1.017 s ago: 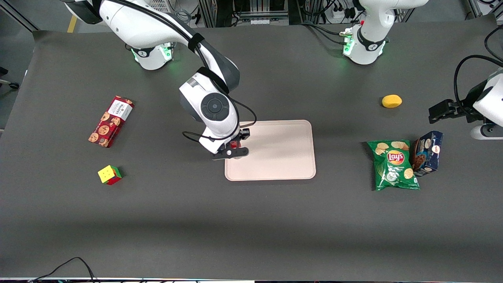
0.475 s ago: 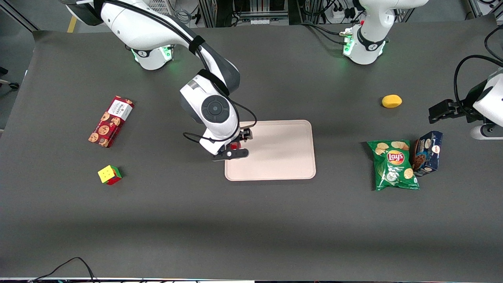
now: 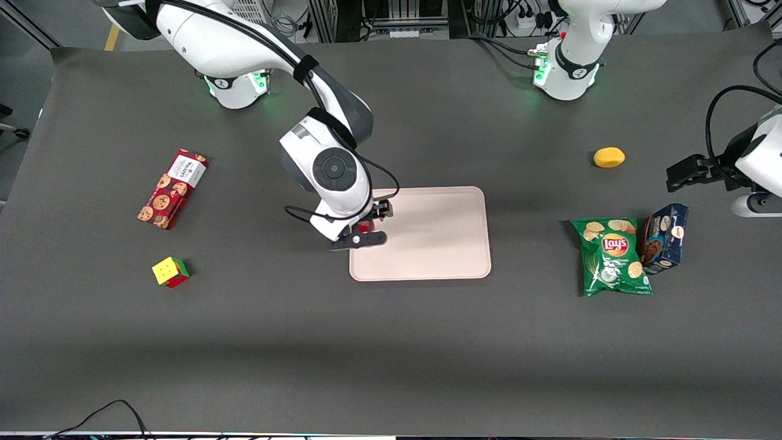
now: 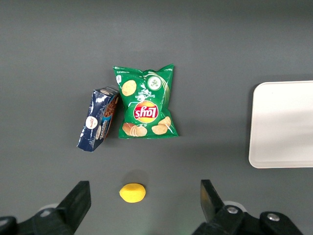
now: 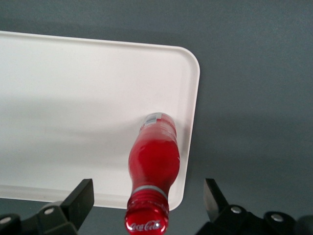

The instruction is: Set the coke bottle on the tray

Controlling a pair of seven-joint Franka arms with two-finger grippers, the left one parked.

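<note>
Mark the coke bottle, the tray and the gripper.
coke bottle [image 5: 152, 159]: right wrist view, red body.
tray [image 3: 440, 235]: front view, bare part of floor.
gripper [image 5: 149, 196]: right wrist view, midway between open fingers, above tray edge.

A dark grey matte tabletop [image 3: 391, 342] fills nearly the whole front view, evenly lit from above, with a broad soft band of shadow lying across it nearer the camera. Along its edge farthest from the camera stand silvery metal frame rails [image 3: 342, 18] hung with black cables [image 3: 495, 43] and a white power strip [image 3: 524, 21]. A smooth grey floor [image 3: 67, 24] with a short yellow stripe [image 3: 112, 38] shows at the working arm's end, and a thin black cable loop [image 3: 116, 408] lies on the tabletop's near edge.
</note>
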